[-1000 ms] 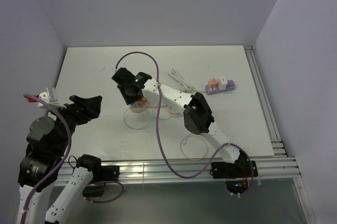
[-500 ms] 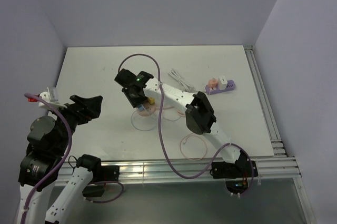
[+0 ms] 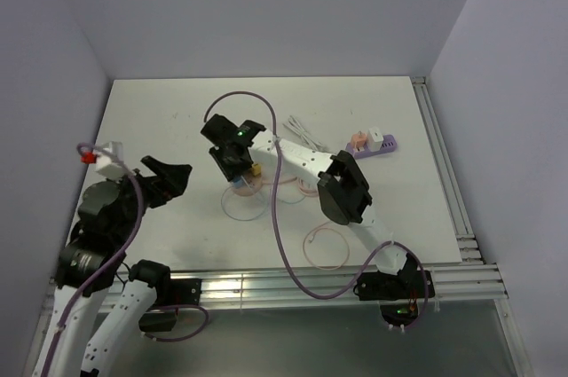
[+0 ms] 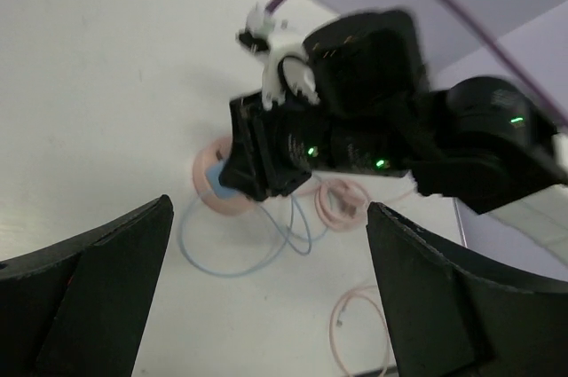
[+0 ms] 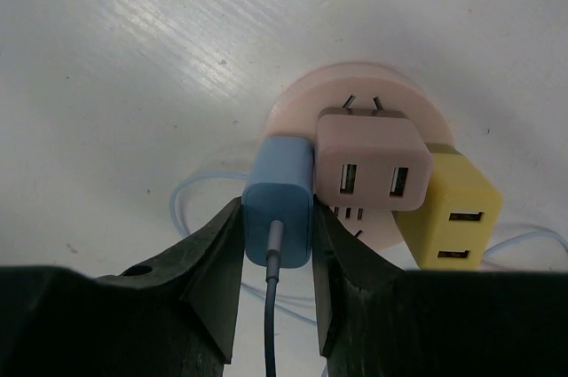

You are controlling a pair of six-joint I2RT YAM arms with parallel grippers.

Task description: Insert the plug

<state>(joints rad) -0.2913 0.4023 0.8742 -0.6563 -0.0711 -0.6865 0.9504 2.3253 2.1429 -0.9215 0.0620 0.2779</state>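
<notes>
The blue charger plug (image 5: 280,191) is sitting pinched between the right gripper (image 5: 278,222) fingers, its cable (image 5: 271,324) trailing back between them. I'm guessing it's light, rigid and slick, so squeezing the flat sides looks right. A pink adapter (image 5: 368,160) is touching it just outside one finger. The left gripper (image 4: 268,208) is hanging wide open.

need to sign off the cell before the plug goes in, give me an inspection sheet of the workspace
surface: white table, no spills seen
job's things: blue plug, thin cable attached, beside the adapters; purple power strip far right, some sockets occupied
clutter: pink adapter and yellow adapter on a pink disc; white cord bundle near the strip
end effectors: right end effector shut on the blue plug; left end effector open, holding nothing, near the table's left edge
cables: thin blue loop and pink loop on the table; purple harness cable draped by the right arm
surroundings: plain walls, metal rails along the right edge
</notes>
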